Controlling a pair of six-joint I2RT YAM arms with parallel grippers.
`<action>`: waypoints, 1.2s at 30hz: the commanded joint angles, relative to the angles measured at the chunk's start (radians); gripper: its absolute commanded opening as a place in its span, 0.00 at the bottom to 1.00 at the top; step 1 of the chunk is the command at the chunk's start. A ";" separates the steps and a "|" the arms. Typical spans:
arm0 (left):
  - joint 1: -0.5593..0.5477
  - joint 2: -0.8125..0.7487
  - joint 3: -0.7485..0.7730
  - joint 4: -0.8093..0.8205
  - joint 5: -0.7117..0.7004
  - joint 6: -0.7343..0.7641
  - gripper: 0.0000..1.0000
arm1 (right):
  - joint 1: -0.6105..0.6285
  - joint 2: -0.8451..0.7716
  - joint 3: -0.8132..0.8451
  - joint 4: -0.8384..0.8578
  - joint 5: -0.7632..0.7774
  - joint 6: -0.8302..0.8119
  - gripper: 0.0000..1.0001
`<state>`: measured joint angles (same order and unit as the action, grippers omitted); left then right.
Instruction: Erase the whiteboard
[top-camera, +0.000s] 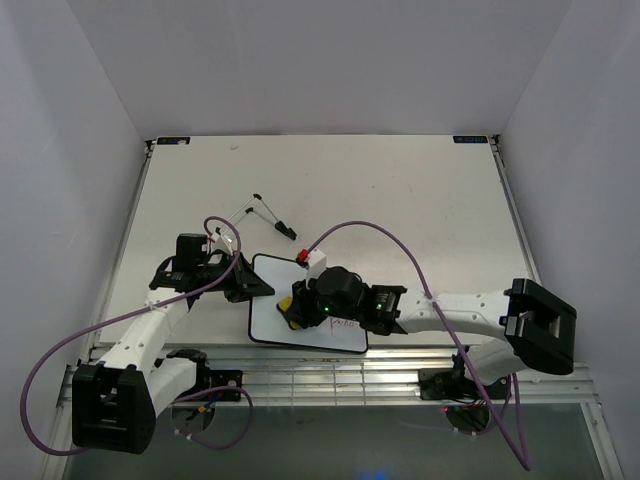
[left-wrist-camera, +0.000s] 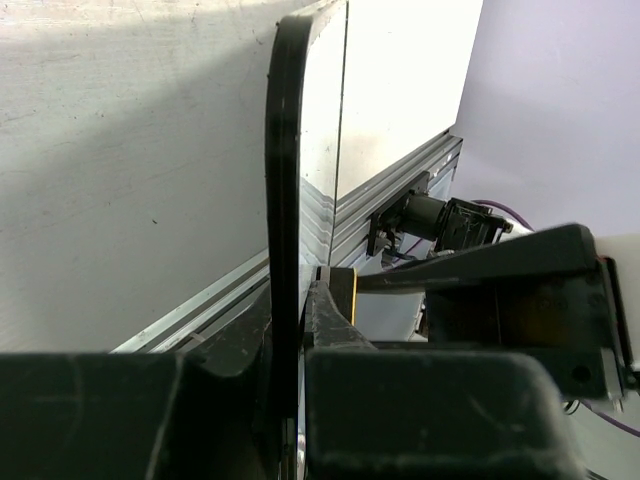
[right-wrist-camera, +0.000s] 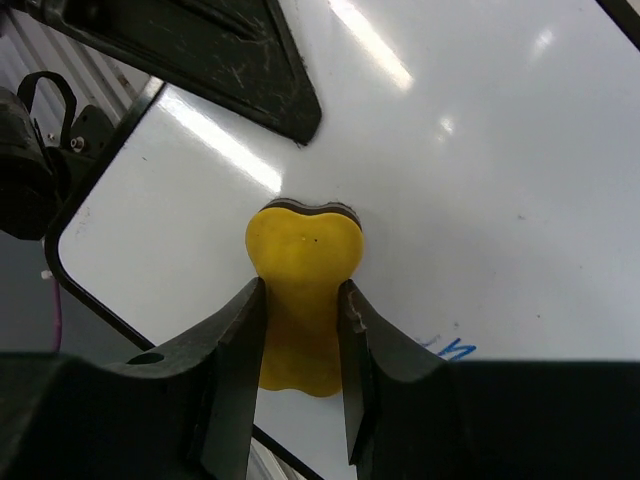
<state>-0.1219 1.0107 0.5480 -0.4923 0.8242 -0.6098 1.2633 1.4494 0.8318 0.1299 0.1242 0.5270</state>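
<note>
Two grippers working: right gripper (right-wrist-camera: 300, 292) pinching eraser (right-wrist-camera: 303, 250), pressing it on whiteboard (right-wrist-camera: 480, 200), which is held up over table's (top-camera: 400, 190) 6 o'clock edge. Left gripper (top-camera: 248, 285) clamping its 9 o'clock rim. Blue writing (right-wrist-camera: 455, 349) sitting at eraser's 4 o'clock.

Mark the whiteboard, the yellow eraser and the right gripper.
whiteboard (right-wrist-camera: 500, 200): right wrist view, bare white face.
yellow eraser (right-wrist-camera: 303, 245): right wrist view, its upper lobe.
right gripper (right-wrist-camera: 300, 290): right wrist view, midway between fingertips.
</note>
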 joint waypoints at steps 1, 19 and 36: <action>-0.010 -0.015 0.036 0.043 -0.177 0.005 0.00 | -0.018 0.042 -0.161 -0.207 -0.044 0.042 0.23; -0.009 -0.020 0.026 0.057 -0.226 -0.019 0.00 | -0.173 -0.080 -0.199 -0.213 -0.150 -0.010 0.22; -0.010 -0.035 0.020 0.066 -0.217 -0.022 0.00 | 0.082 0.147 0.113 -0.251 -0.046 0.016 0.22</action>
<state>-0.1226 0.9977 0.5522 -0.4706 0.7750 -0.6445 1.3132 1.5013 0.9745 -0.0269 0.0639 0.5198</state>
